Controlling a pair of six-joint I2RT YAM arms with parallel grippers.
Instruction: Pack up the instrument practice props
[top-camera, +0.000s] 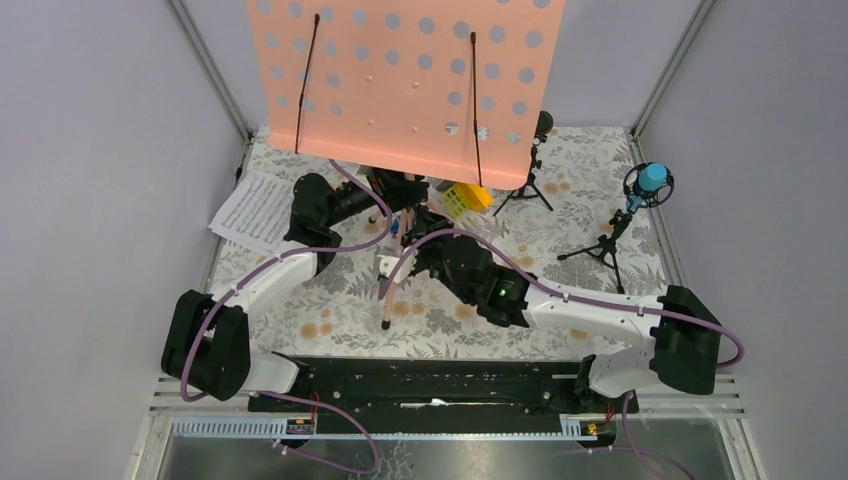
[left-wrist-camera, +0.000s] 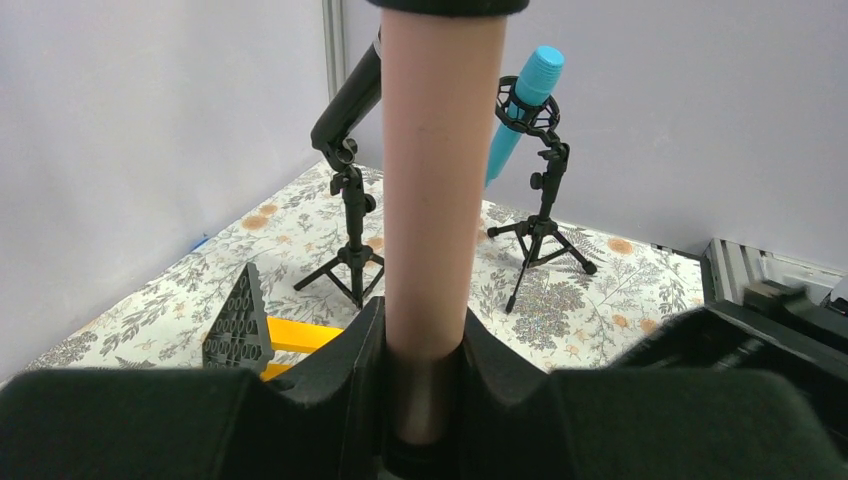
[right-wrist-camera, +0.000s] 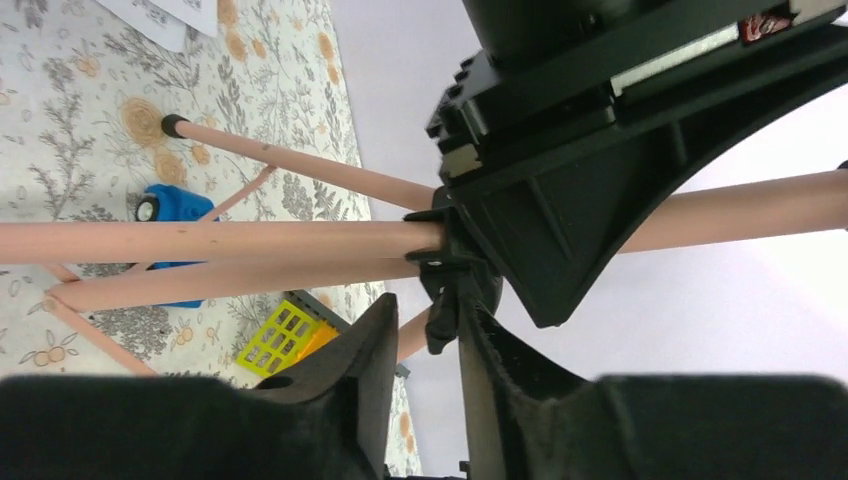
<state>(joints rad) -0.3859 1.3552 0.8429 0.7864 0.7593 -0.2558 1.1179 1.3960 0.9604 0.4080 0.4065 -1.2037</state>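
A: Top: music stand (top-camera: 405, 75) upright at back centre, both arms at its base.
B: Left wrist: left gripper (left-wrist-camera: 425, 345) pinching its pole (left-wrist-camera: 430, 180).
A: Right wrist: right gripper (right-wrist-camera: 428, 330) opening at the hub knob (right-wrist-camera: 440, 300). Folding step, I judge; next, loosen it and collapse the legs (right-wrist-camera: 300, 165).

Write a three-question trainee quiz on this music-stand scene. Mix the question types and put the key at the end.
1. True or false: the blue mic lies on its side.
2. What is the left end effector shut on?
A) the pink stand pole
B) the black mic
C) a toy car
3. Fill in: in the top view, the sheet-music pages lie on the table's ___ side.

Key: 1 false (it stands on its tripod); 2 A; 3 left.
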